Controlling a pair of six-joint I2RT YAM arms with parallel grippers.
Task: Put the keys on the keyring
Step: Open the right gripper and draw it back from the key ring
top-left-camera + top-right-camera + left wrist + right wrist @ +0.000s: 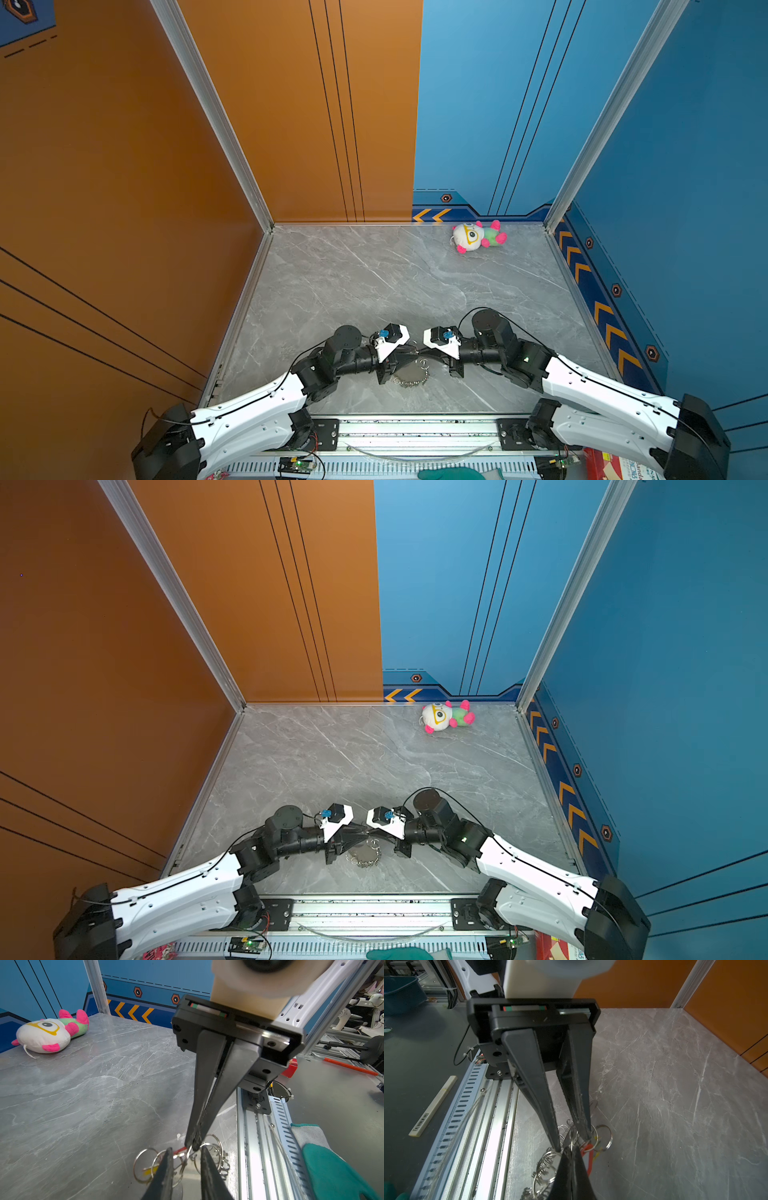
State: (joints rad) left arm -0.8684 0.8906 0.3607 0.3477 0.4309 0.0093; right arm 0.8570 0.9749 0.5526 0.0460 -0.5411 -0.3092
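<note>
In both top views my two grippers meet tip to tip near the table's front edge, just above the keyring (411,377) (365,857), a flat grey oval edged with small silver rings. My left gripper (186,1148) (409,354) is open, its fingers either side of a cluster of larger silver rings (145,1165). My right gripper (569,1149) (424,354) is shut, its tips pinching one silver ring. The red key (180,1149) (589,1159) and the yellow key (148,1172) (597,1155) hang among those rings above the table.
A white, green and pink plush toy (478,237) (49,1032) lies at the back right by the blue wall. An aluminium rail (415,428) runs along the front edge. A green glove (332,1167) rests beyond the rail.
</note>
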